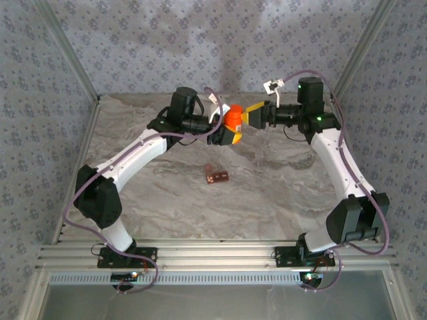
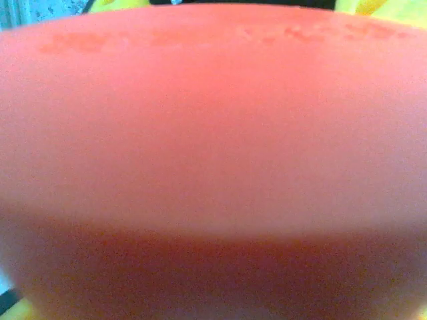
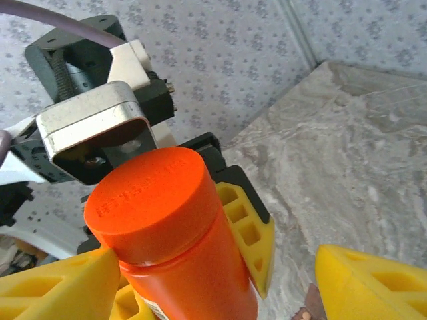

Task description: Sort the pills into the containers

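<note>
Right wrist view: the pill bottle is held in the air, its cap not yet off.
The left pincer [image 1: 230, 135] is closed on the orange bottle [image 1: 233, 120]. The right pincer [image 3: 213, 283] stands open around the cap [image 3: 150, 193], one finger just beside it and the other apart. I judge it should centre on the cap, close squarely, then twist while the left pincer holds firm. A small brown thing lies on the bench [image 1: 280, 193], below both pincers. Raised letters on the cap rim are too small to read.
</note>
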